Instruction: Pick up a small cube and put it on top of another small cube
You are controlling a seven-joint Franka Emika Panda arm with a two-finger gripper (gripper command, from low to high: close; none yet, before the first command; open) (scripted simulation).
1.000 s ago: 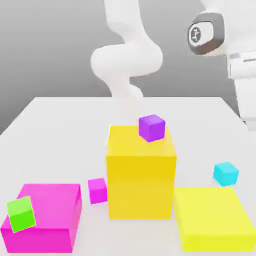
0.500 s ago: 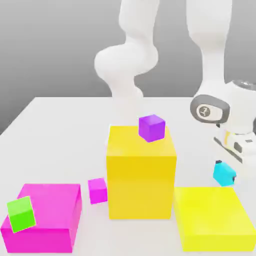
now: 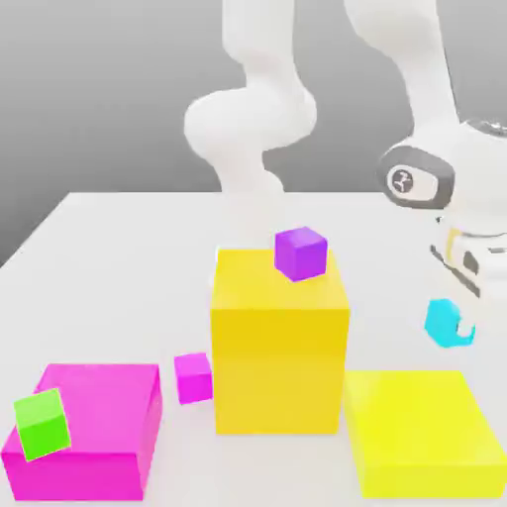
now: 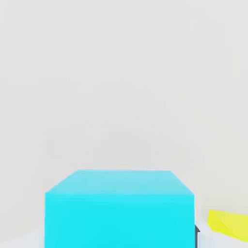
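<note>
The jaws of the gripper [image 3: 457, 319] are drawn in tight on the small cyan cube [image 3: 448, 323], which hangs at the exterior view's right, seemingly lifted clear of the white counter [image 3: 119, 267], though the gap beneath it is hard to judge from this angle. The cube sits tilted in the grip, one corner turned toward the camera, and part of it is covered by the white finger housing. In the hand view the cyan cube [image 4: 119, 208] looms close, plain and matte, its top face paler than the front, with a dark sliver of a finger at its edge and a corner of yellow beside it.

Just near of the held cube and below it lies the low yellow block [image 3: 421, 432], flat on the counter. To the left of that stands the tall yellow block [image 3: 279, 366] with the small purple cube [image 3: 301, 253] resting on its top face near the far right corner. A small magenta cube [image 3: 193, 377] sits on the counter touching or just beside the tall block's left side. At the near left lies the large magenta block [image 3: 99, 416], and the small green cube [image 3: 43, 424] rests tilted on its near left corner, well apart from the cyan one.
</note>
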